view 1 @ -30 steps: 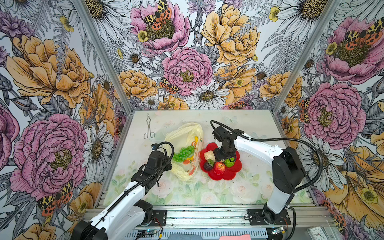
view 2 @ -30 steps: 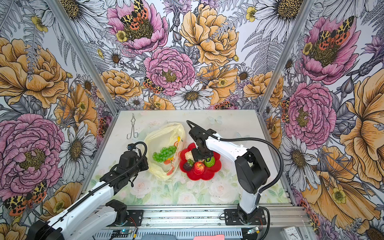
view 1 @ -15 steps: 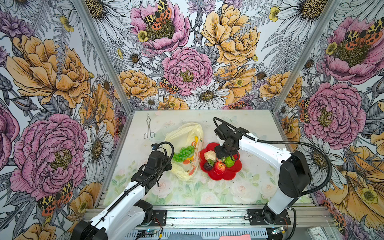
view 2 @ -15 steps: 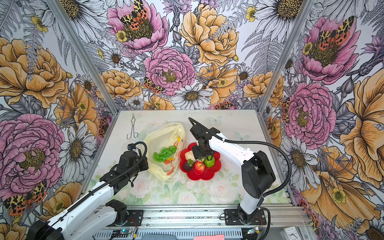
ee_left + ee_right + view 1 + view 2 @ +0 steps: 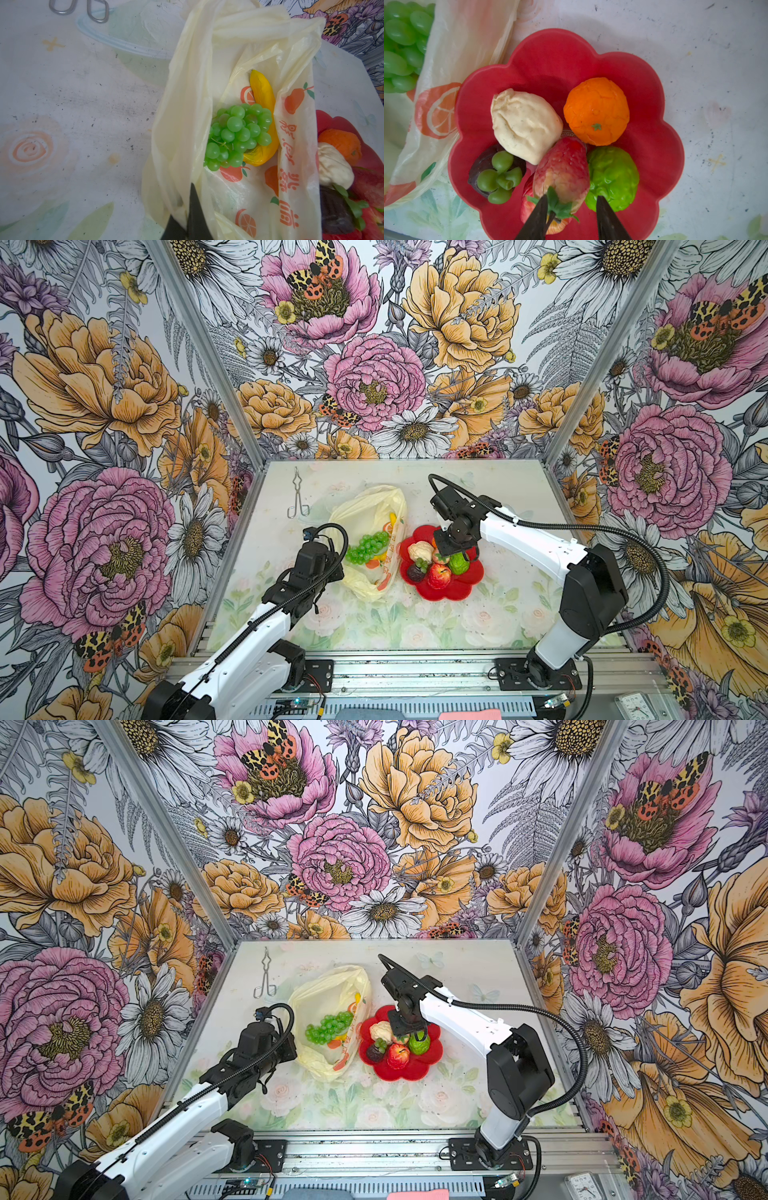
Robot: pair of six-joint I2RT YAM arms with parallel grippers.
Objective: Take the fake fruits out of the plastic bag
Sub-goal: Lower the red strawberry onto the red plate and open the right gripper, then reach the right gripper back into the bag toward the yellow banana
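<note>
In both top views each pincer is hidden under its own wrist housing. In the wrist view the left pincer point(image 5: 188, 209) is cut off by the frame edge; its jaws are closed, pinching a fold of the plastic bag point(image 5: 374, 506). The bag lies open mid-bench, and its edge laps the rim of the red plate point(image 5: 654, 104) on the side toward the right edge.

The bag carries orange-slice prints and red lettering point(image 5: 288, 166) in characters I cannot read.

Inside it lie the grape bunch point(image 5: 236, 135) and, half under the grapes, the banana point(image 5: 262, 97).

On the plate sit the orange point(image 5: 596, 110), cream bumpy piece point(image 5: 525, 124), green round fruit point(image 5: 612, 178), dark brown one point(image 5: 481, 164) and strawberry point(image 5: 562, 166), which covers most of the apple point(image 5: 439, 576).

The right pincer point(image 5: 571, 197) stands narrowly apart astride the strawberry's leafy end. One finger touches the leaves and the other is clear.

Metal tongs point(image 5: 298, 499) lie near the bench's point(image 5: 498, 497) far left corner.
</note>
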